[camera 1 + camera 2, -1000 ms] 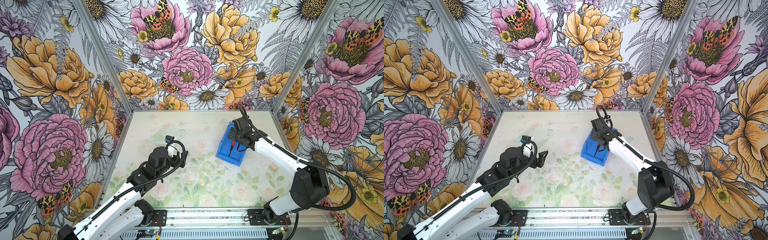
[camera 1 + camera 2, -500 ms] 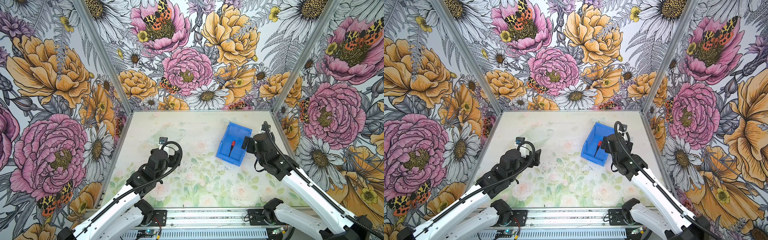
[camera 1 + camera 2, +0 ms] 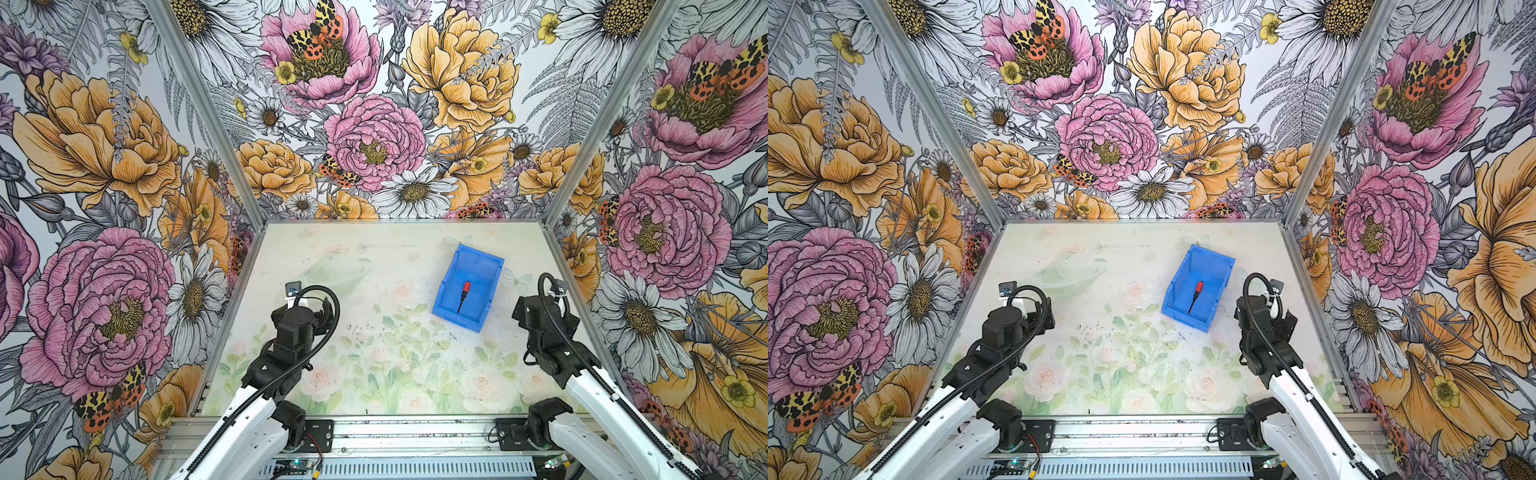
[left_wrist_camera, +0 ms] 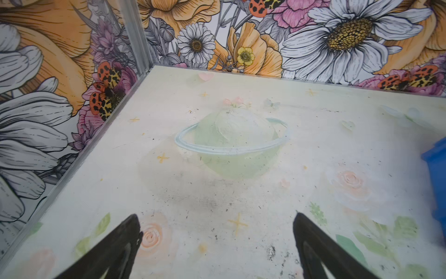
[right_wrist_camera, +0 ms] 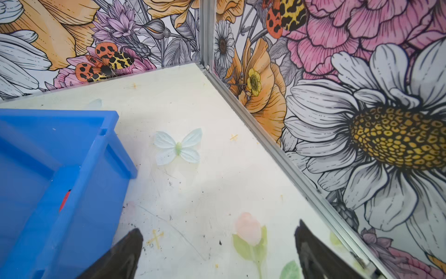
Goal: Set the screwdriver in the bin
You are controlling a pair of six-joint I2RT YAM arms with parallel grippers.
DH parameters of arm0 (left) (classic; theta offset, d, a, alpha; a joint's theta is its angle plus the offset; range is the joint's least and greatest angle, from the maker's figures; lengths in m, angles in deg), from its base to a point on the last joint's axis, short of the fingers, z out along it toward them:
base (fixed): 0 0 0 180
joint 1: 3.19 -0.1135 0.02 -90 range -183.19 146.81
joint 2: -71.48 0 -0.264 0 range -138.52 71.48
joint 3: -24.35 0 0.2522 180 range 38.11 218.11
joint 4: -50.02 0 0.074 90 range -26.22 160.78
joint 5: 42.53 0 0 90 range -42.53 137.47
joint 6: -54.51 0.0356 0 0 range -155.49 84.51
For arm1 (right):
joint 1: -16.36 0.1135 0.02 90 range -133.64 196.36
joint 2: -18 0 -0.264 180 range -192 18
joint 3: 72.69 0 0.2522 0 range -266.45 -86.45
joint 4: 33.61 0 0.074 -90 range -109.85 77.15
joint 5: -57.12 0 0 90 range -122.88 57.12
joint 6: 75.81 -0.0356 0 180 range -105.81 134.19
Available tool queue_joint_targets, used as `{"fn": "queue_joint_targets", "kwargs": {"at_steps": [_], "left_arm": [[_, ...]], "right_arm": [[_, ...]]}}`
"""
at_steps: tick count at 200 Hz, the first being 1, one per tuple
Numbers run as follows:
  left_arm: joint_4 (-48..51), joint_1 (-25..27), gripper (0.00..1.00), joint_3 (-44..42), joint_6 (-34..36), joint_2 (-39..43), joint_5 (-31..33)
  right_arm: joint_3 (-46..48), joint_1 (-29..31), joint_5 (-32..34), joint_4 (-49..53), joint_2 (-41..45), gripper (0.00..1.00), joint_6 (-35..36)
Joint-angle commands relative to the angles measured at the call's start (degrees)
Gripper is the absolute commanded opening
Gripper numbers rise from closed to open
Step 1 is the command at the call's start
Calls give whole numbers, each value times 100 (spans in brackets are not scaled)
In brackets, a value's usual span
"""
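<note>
Screwdriver [image 3: 463, 295] lies flat on the floor of the bin [image 3: 480, 270], left gripper [image 4: 216, 217] and right gripper [image 5: 218, 229] both spread wide and empty, so placement looks done: park the arms clear without nudging the bin wall.

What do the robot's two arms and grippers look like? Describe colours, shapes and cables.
The left arm and right arm match: white lower links, black joints and wrists, a ribbed black cable looping over each wrist. The left gripper and right gripper have black, tapering, pointed fingers.
</note>
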Motion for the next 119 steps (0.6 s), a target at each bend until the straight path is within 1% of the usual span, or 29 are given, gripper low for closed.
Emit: {"fn": "queue_joint_targets", "kwargs": {"at_steps": [1, 23, 38, 48, 60, 83, 98, 107, 119], "left_arm": [[-400, -422, 99, -227, 331, 119, 146], [-901, -792, 99, -545, 668, 170, -67], [-1236, -924, 99, -750, 803, 172, -169], [-1425, -971, 99, -848, 779, 133, -98], [-1641, -996, 99, -939, 650, 44, 57], [-2029, -1006, 99, -1093, 470, -287, 430], [-2447, -1008, 99, -1227, 521, -593, 585], [-2805, -1015, 99, -1319, 568, -783, 593], [-3136, -1057, 99, -1315, 690, -1039, 410]], "right_arm": [[445, -142, -448, -1180, 195, 99, 957], [980, -317, -879, -1940, 210, 99, 1327], [1236, -428, -976, -2241, 111, 100, 1307], [1356, -501, -1003, -2393, 7, 99, 1286], [1291, -624, -1082, -2375, -128, 100, 1244], [1246, -784, -1440, -2782, -501, 100, 1549], [1209, -922, -1620, -3039, -760, 99, 1686], [1177, -1012, -1760, -3190, -910, 99, 1706], [1160, -1175, -2032, -3471, -1113, 100, 1735]]}}
